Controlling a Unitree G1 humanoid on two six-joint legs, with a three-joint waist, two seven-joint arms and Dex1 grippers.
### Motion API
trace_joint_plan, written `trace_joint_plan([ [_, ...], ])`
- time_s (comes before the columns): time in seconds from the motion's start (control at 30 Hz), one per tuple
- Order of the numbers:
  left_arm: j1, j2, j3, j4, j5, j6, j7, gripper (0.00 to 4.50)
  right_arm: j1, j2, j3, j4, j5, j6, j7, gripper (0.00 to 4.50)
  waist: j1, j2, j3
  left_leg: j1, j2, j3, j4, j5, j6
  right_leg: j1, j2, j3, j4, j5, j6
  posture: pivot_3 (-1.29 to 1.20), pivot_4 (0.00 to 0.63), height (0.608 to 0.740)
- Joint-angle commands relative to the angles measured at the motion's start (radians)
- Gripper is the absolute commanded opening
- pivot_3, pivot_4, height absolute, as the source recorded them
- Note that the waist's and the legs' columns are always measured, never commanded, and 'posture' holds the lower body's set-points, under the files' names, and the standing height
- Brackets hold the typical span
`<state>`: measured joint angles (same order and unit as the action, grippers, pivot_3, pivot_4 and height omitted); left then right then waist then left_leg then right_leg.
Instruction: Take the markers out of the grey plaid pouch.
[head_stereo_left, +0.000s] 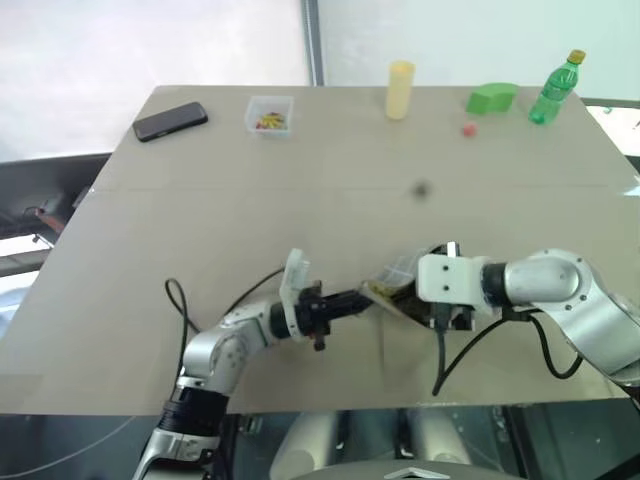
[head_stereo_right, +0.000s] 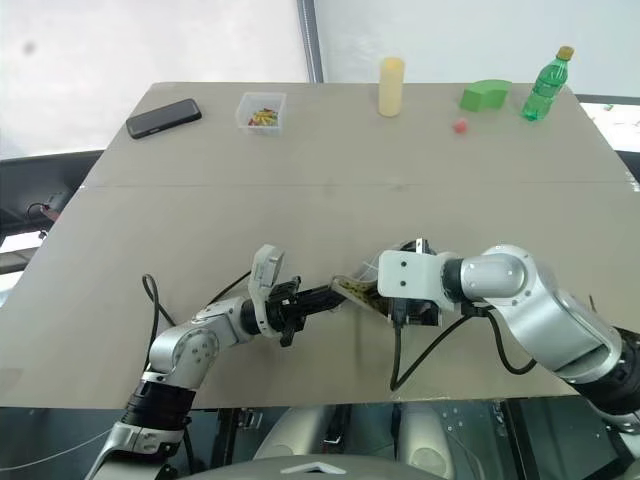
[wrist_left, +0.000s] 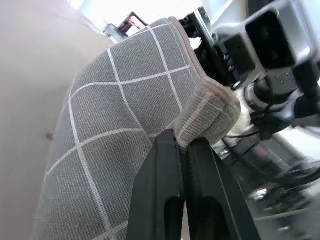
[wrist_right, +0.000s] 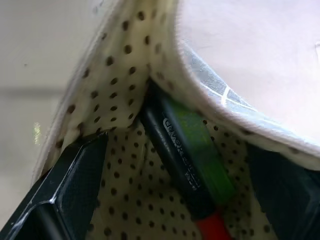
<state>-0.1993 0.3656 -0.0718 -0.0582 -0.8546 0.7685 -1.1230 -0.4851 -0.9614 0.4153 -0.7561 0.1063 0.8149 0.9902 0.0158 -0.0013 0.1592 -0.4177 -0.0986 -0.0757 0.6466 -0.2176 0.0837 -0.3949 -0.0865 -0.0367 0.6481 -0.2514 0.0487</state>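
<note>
Near the front edge of the bench (head_stereo_left: 120, 250), about midway along it, the left gripper (head_stereo_left: 352, 300) pinches the rim of the grey plaid pouch (wrist_left: 115, 145) between fully closed fingers (wrist_left: 160, 195), holding the mouth up and open. The pouch sits between the two arms, its fabric lifted off the bench on the left gripper's side.

Just beside it, the right gripper (wrist_right: 175, 200) is poked down into the pouch mouth with its jaws spread wide, both fingers inside the tan dotted lining (wrist_right: 125, 190). Between them lie the markers (wrist_right: 187, 155): a dark barrel with a green one against it, and a red tip at the near end (how many there are in all cannot be told).

The step in hand looks like the reach into the pouch, with nothing gripped yet. The next move calls for the right jaws to close on a marker barrel without catching the lining, then draw it straight out while the left hand holds the rim steady.
</note>
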Motion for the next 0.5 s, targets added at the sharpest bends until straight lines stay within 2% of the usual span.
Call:
trace_joint_plan([
  [0.03, -0.042, 0.013, 0.061, -0.034, -0.152, 0.124, -0.037, 0.0, -0.043, -0.046, -0.075, -0.11, 0.072, 0.105, 0.047, 4.44, -0.001, 0.0, 0.0, 0.0, 0.0, 0.0, 0.0, 0.0, 0.001, 0.0, 0.0, 0.0, 0.0, 0.0, 0.0, 0.0, 0.15, 0.74],
  [0.2, -0.079, 0.028, 0.084, 0.003, -0.208, 0.212, -0.058, 0.0, -0.088, -0.071, -0.107, -0.149, 0.117, 0.211, 0.033, 4.44, -0.001, 0.0, 0.0, 0.0, 0.0, 0.0, 0.001, -0.002, 0.001, 0.0, 0.0, 0.0, 0.0, 0.0, 0.0, 0.0, 0.15, 0.74],
  [0.4, -0.042, 0.044, -0.01, 0.11, 0.025, 0.007, -0.119, 0.0, -0.055, -0.047, -0.002, -0.089, 0.053, 0.192, -0.054, 4.44, 0.0, 0.0, 0.0, 0.0, 0.0, 0.0, 0.0, 0.001, -0.003, 0.0, -0.001, 0.0, 0.0, 0.0, 0.0, 0.0, 0.15, 0.74],
  [0.5, -0.037, 0.035, -0.007, 0.163, 0.061, -0.039, -0.13, 0.0, -0.058, -0.021, 0.047, -0.045, 0.018, 0.164, -0.088, 4.44, 0.0, 0.0, -0.001, 0.0, 0.0, 0.0, -0.001, 0.0, -0.004, 0.0, -0.001, 0.0, -0.001, 0.0, -0.001, 0.0, 0.15, 0.74],
])
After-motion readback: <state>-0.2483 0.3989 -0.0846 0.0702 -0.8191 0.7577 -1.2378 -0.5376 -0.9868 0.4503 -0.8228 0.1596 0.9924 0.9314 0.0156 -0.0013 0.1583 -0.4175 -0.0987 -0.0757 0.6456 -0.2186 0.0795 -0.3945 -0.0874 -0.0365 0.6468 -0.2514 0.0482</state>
